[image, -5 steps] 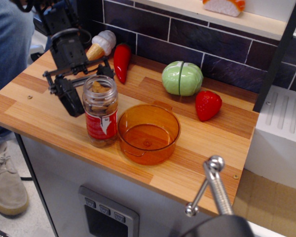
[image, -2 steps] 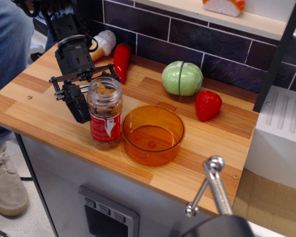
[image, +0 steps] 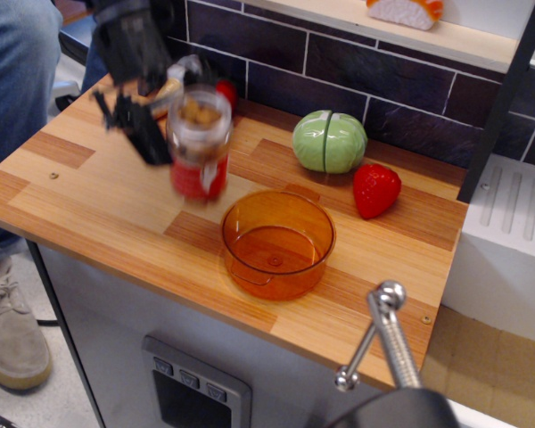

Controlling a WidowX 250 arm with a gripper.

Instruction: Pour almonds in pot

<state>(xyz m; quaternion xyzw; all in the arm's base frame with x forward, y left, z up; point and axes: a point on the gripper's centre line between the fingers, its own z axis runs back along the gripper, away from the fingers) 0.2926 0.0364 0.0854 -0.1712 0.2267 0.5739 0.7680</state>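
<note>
The clear jar of almonds [image: 199,143], with a red and white label, is lifted off the counter, upright and blurred by motion. My black gripper [image: 160,134] is shut on its left side. The brown almonds [image: 196,111] show near the jar's open top. The orange translucent pot [image: 277,242] stands on the wooden counter, below and to the right of the jar, and looks empty.
A green cabbage toy [image: 329,141] and a red strawberry toy [image: 375,189] lie behind the pot. A red pepper toy [image: 225,91] and an ice cream cone toy [image: 171,82] sit partly hidden behind the jar. A person's leg [image: 13,80] is at the left. A metal handle [image: 383,334] is in the foreground.
The gripper has lifted the jar off the counter and raised it up and slightly back. The pot slid a little to the right earlier and now stays put.
</note>
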